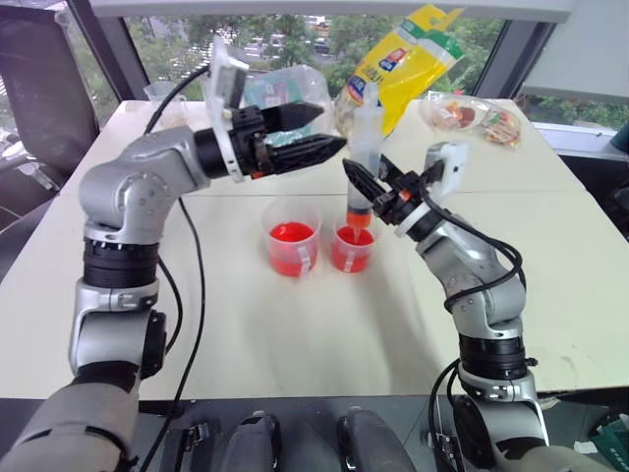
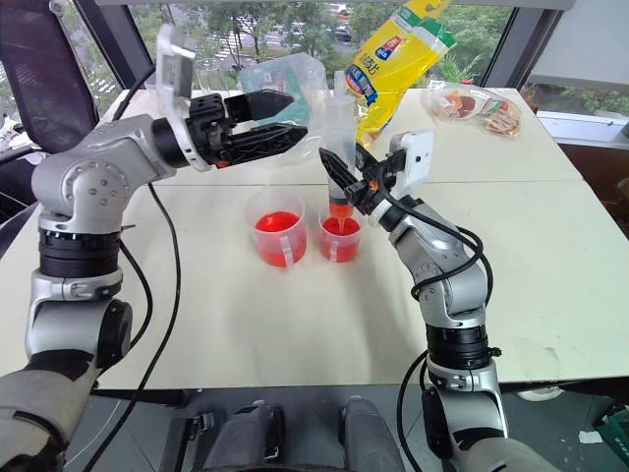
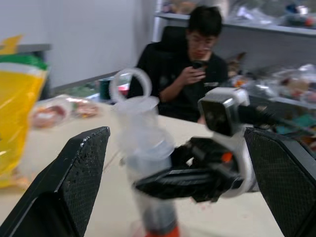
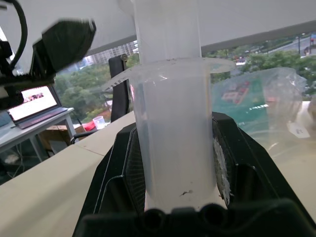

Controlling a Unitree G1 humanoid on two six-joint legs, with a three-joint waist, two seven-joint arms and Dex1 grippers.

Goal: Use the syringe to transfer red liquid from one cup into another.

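Syringe (image 1: pixel 362 162) is held upright in the clamped right gripper (image 1: pixel 366 187), tip over the smaller cup (image 1: pixel 352 248), while the left gripper (image 1: pixel 319 133) is spread wide just beside its plunger.

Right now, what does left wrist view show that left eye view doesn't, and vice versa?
Left wrist view alone: a seated person holding a phone behind the table. Left eye view alone: the taller cup and smaller cup, both with red liquid, and the syringe tip over the smaller cup. Both: the syringe upright in the shut right end effector, the open left end effector near its top, the yellow bag.
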